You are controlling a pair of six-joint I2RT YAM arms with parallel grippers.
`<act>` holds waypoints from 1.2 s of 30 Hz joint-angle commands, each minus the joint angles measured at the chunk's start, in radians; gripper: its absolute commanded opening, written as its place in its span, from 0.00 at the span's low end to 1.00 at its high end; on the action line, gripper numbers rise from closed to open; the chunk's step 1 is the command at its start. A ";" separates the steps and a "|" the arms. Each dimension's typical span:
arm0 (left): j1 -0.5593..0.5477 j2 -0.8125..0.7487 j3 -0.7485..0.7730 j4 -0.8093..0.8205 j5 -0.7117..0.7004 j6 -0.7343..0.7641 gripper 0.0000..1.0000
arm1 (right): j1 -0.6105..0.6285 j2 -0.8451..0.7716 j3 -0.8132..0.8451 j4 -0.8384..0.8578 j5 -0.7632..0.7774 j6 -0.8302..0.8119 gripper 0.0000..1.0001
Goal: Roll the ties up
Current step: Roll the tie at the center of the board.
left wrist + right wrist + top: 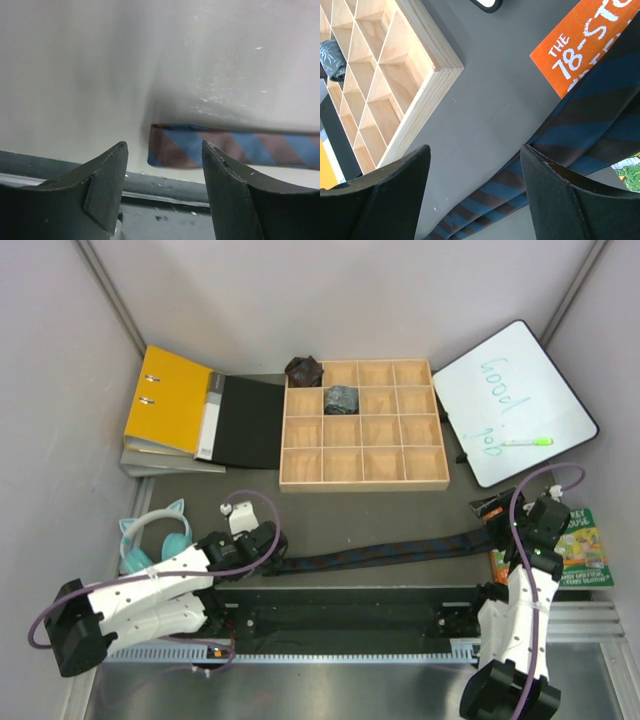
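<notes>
Left gripper (pixel 164 149): jaws apart, empty, at the narrow tip.
Right gripper (pixel 475 150): jaws apart, empty, above the wide end.
Striped tie (pixel 390 552): flat on the mat (pixel 350 515) between the arms. It is probably light, limp and slippery, so pinch the narrow tip.
Rolled ties (pixel 341 398): two bundles in cells near the far-left corner of the wooden tray (pixel 300 483).

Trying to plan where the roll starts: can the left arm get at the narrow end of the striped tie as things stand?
Probably yes. The left end effector is open, and the striped tie lies flat with its narrow end just ahead of the fingers. Nothing shows between them or on top of it.
</notes>
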 commanded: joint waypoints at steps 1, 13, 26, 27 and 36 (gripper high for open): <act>-0.028 -0.124 0.042 -0.083 -0.076 -0.123 0.66 | 0.012 -0.010 0.046 0.027 -0.025 -0.008 0.72; -0.029 -0.074 -0.069 -0.014 -0.034 -0.179 0.46 | 0.027 0.014 0.043 0.044 -0.054 -0.015 0.72; -0.029 -0.090 -0.159 0.107 -0.014 -0.146 0.39 | 0.027 0.022 0.007 0.072 -0.059 -0.016 0.72; -0.029 -0.087 -0.164 0.112 -0.015 -0.146 0.37 | 0.027 0.024 0.006 0.073 -0.060 -0.015 0.72; -0.034 -0.096 -0.162 0.115 -0.038 -0.139 0.17 | 0.039 0.025 0.013 0.060 -0.062 -0.013 0.72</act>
